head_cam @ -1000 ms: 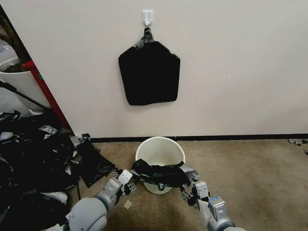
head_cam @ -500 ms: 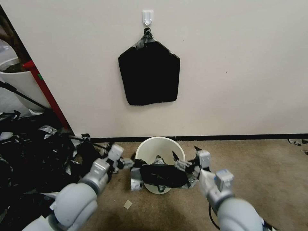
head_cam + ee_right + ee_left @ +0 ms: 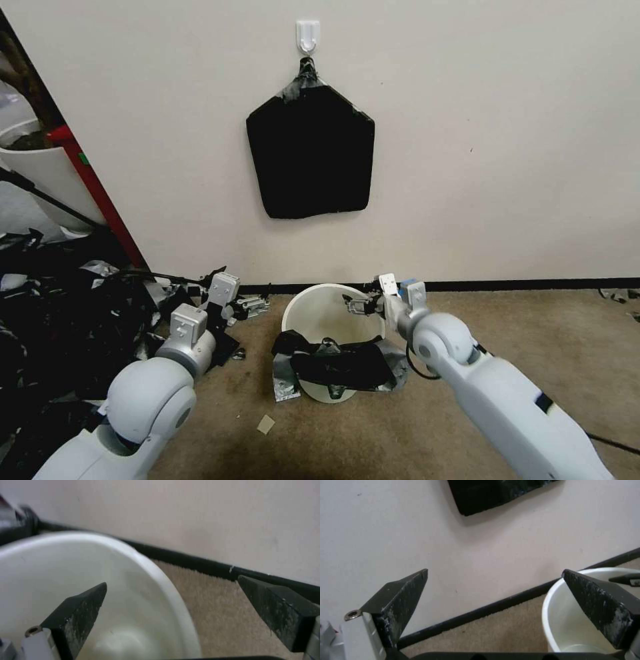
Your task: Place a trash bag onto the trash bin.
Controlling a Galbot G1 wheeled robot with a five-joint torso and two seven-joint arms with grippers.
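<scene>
trash bag (image 3: 337,365): glossy, crumpled over near rim | trash bin (image 3: 331,310): smooth cream, round | left tool (image 3: 257,305), right tool (image 3: 351,305): spread, empty

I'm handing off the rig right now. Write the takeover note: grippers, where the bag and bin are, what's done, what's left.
Left gripper: open, holding nothing, beside the bin's left rim.
Right gripper: open, holding nothing, at the bin's right rim, over the opening.
Trash bin: upright on the carpet by the wall.
Trash bag: bunched over the near rim and front of the bin, not held; far rim is bare and the white inside shows.
Done: bag delivered to the bin.
Left: judged from this, it likely needs opening and pulling around the whole rim.
</scene>
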